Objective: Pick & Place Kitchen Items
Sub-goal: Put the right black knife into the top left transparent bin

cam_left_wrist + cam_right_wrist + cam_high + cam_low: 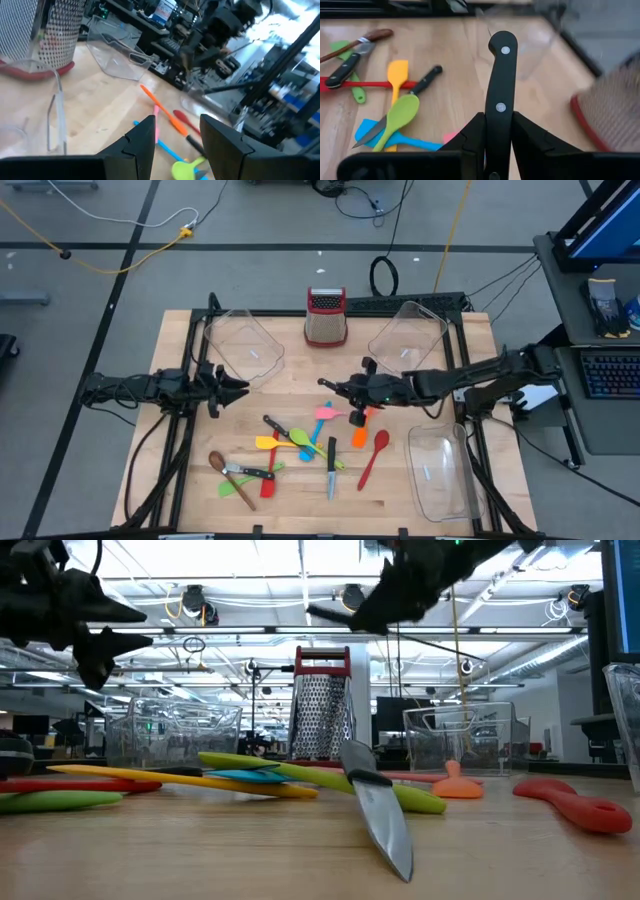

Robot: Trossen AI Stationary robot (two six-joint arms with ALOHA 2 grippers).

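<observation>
My right gripper hangs above the table's middle, shut on a black-handled knife; its blade is hidden. Below it the other kitchen items lie flat on the wood: a pink spatula, a blue spatula, a yellow spatula, a green spoon, a red spoon, a brown spoon and a steel knife. My left gripper waits open at the table's left, level, with nothing between its fingers. My right gripper pinches the knife's riveted black handle between its two fingers, which lie along it on its narrow edges. The rounded free end sticks out past the fingertips. The fingers slant down from the table's right, and the knife is lifted clear.
A metal box grater with a red top stands at the far edge's middle. Clear plastic bins sit at the far left, far right and near right. Bare wood shows on the near left.
</observation>
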